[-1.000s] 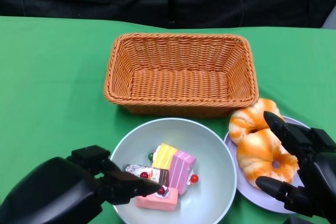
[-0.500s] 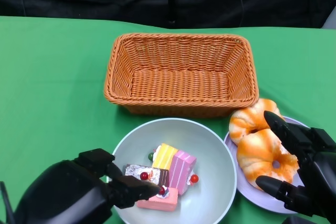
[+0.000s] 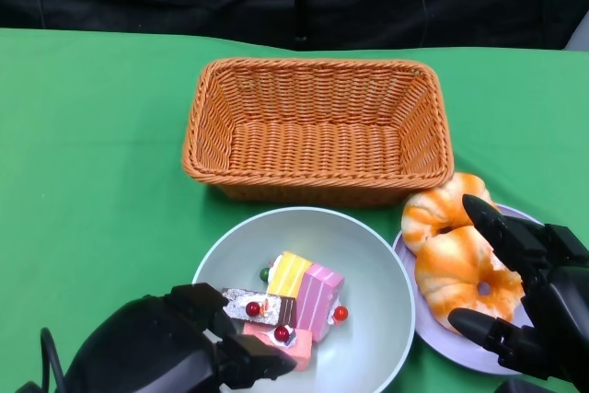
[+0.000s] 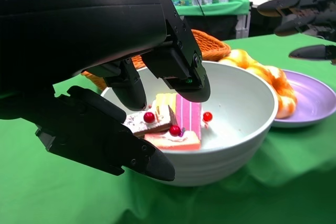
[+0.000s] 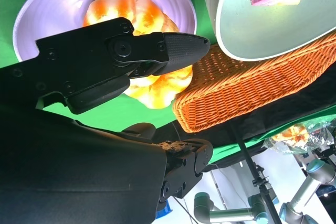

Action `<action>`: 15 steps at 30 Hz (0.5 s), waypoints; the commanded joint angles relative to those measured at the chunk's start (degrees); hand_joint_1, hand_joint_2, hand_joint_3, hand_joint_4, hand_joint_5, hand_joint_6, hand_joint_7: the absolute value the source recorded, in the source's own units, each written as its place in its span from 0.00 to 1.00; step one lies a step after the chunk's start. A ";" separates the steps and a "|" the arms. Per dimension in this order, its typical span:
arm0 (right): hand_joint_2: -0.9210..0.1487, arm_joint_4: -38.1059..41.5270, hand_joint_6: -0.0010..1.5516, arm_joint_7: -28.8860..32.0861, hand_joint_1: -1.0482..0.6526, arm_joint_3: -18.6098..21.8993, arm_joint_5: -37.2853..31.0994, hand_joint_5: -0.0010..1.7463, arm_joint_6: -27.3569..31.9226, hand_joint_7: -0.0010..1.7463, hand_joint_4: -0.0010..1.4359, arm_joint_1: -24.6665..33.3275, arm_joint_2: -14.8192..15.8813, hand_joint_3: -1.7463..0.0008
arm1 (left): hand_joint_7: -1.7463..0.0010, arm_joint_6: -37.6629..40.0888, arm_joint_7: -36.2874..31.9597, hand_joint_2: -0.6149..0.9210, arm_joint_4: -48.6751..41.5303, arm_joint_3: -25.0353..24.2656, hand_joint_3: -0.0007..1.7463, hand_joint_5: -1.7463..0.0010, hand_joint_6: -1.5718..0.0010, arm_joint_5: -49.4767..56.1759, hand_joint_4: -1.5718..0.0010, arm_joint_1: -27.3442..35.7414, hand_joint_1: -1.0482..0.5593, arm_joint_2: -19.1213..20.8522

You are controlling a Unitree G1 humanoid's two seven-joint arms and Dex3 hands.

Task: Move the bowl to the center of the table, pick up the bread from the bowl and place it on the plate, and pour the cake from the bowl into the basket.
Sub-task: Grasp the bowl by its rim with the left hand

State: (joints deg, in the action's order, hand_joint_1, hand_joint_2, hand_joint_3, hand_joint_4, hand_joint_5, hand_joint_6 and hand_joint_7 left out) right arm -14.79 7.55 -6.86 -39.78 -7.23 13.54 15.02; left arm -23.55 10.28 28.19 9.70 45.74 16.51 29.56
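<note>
The left hand fills the left half of the frame; its upper fingers reach over the near rim of the pale bowl, while a lower finger lies outside the bowl's wall at lower left; the rim sits between them, though contact cannot be told. Inside the bowl lie cake pieces with red balls on top; behind, at centre right, bread rests on a purple plate; a wicker basket shows beyond; the right hand hovers at upper right, fingers apart.

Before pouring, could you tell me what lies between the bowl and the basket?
Only bare green cloth separates bowl from basket, per the head view.
</note>
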 commanded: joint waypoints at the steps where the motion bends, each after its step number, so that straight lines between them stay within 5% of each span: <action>1: 0.00 -0.33 0.12 0.05 0.26 0.43 0.60 0.28 -0.06 0.00 0.00 -0.06 0.51 0.79 | 0.98 -1.58 -0.41 0.87 -2.45 -0.43 0.00 0.59 0.49 -0.04 0.67 -2.03 0.43 1.66; 15: 0.00 -0.71 0.12 -0.14 0.26 0.54 0.38 0.30 0.27 0.00 0.00 0.30 0.58 0.79 | 0.99 -13.21 -7.83 0.89 -20.13 2.81 0.00 0.65 0.47 4.43 0.60 -12.67 0.40 5.51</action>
State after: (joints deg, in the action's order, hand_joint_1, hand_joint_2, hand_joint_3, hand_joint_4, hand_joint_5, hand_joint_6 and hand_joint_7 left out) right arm -14.90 7.51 -6.84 -39.79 -7.24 13.64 15.05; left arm -35.83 4.02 9.52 11.96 48.85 4.69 33.99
